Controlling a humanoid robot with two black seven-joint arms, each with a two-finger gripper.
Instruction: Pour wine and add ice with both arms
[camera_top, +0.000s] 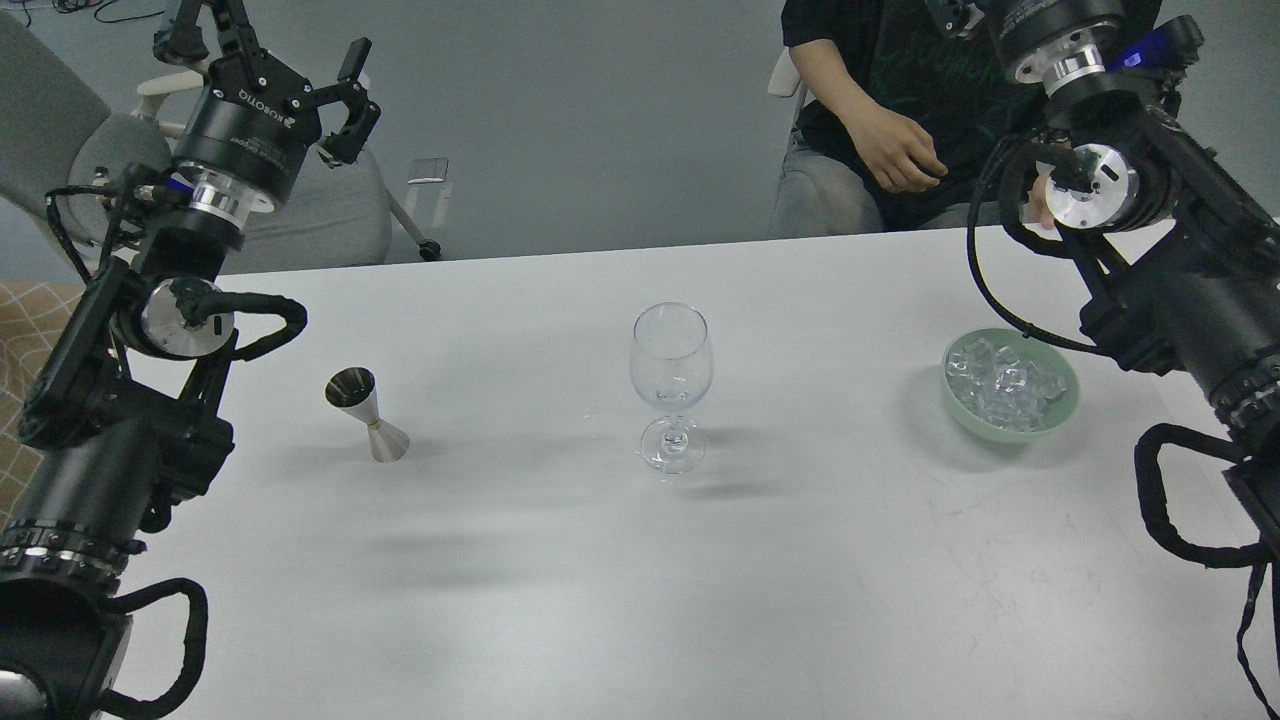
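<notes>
An empty-looking clear wine glass (670, 385) stands upright at the table's middle. Left of it stands a small steel jigger (366, 415); whether it holds wine cannot be told, and no wine shows elsewhere. The ice (1005, 385) lies heaped in a pale green bowl (949, 385) to the right of the glass. My left gripper (270, 60) is raised high beyond the table's far left edge, open and empty, well away from the jigger. My right arm's wrist (1062, 62) is up at the top right; its fingers are cut off by the frame's upper edge.
A seated person in a black shirt, with one hand (900, 150) hanging loose, is behind the table's far edge near my right arm. A grey chair (330, 210) stands behind the far left. The white table (800, 560) carries only the jigger, glass and bowl.
</notes>
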